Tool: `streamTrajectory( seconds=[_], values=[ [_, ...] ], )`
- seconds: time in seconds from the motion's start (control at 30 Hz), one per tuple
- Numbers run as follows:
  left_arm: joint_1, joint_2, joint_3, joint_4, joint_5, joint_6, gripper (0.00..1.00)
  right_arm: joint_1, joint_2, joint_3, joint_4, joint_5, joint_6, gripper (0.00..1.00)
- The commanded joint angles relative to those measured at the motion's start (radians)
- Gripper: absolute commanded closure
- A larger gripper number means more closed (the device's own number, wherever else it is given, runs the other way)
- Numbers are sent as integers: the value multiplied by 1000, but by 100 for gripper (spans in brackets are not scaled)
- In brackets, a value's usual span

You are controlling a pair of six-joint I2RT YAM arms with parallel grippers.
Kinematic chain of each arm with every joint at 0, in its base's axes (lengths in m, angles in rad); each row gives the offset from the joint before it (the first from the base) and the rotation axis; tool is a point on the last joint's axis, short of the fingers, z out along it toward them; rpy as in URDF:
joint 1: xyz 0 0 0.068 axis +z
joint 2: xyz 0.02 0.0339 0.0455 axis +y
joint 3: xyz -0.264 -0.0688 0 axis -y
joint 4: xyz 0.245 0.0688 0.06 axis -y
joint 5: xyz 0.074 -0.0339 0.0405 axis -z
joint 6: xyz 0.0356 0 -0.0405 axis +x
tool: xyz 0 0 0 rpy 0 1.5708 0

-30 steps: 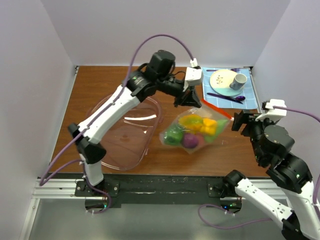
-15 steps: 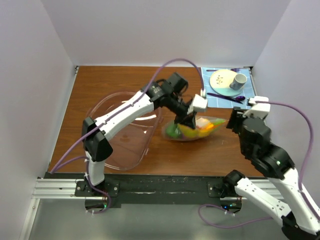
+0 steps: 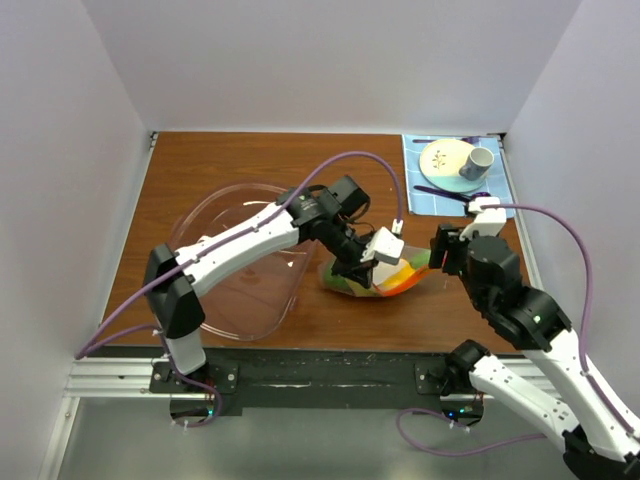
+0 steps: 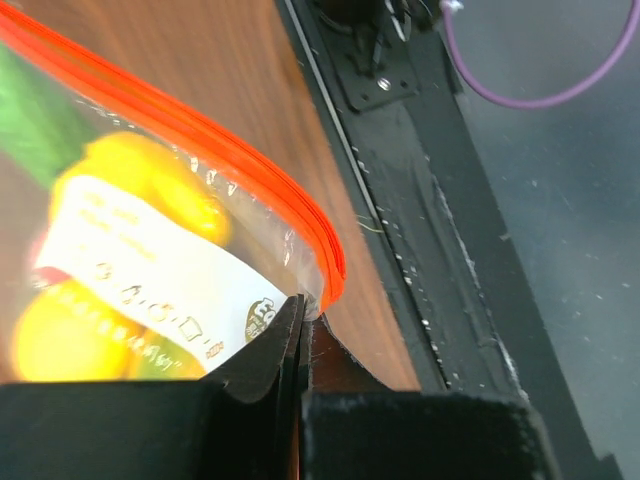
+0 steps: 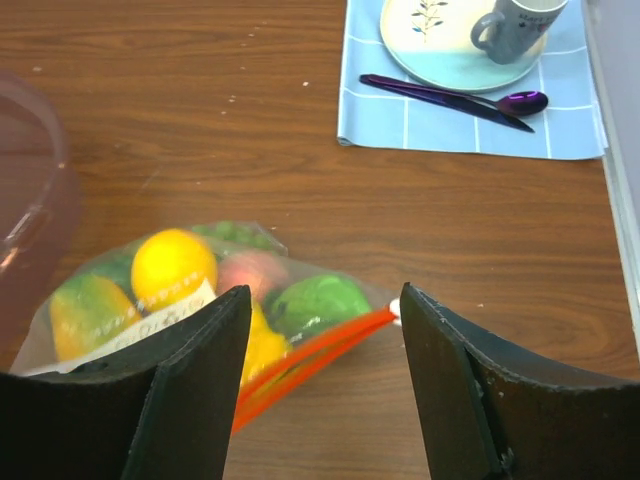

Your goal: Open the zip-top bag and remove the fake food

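The zip-top bag (image 3: 398, 278) lies on the wooden table right of the bowl, with its orange-red zip strip (image 5: 305, 360) toward the near side. The fake food shows through it: a yellow lemon (image 5: 173, 265), a green piece (image 5: 318, 302) and a pink one (image 5: 250, 272). My left gripper (image 3: 362, 266) is shut on the bag's clear edge just under the end of the zip strip (image 4: 250, 185), beside the white label (image 4: 150, 275). My right gripper (image 3: 444, 250) is open, just right of the bag. In the right wrist view the strip's end lies between its fingers (image 5: 200, 380).
A large clear pinkish bowl (image 3: 205, 215) stands to the left of the bag. A blue mat (image 3: 495, 205) at the back right holds a plate (image 3: 443, 158), a grey mug (image 3: 476, 163) and a purple spoon (image 3: 450, 193). The black rail (image 4: 430, 200) runs along the table's near edge.
My left gripper has brought the bag down and toward the near edge, onto the table. My right gripper has moved left and forward, close to the bag's zip end.
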Motion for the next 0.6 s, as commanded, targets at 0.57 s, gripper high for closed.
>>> streamTrajectory(
  seconds=[0.57],
  values=[
    [79, -141, -93, 108, 16, -45, 100, 0, 77, -6, -40, -80, -134, 30]
  ],
)
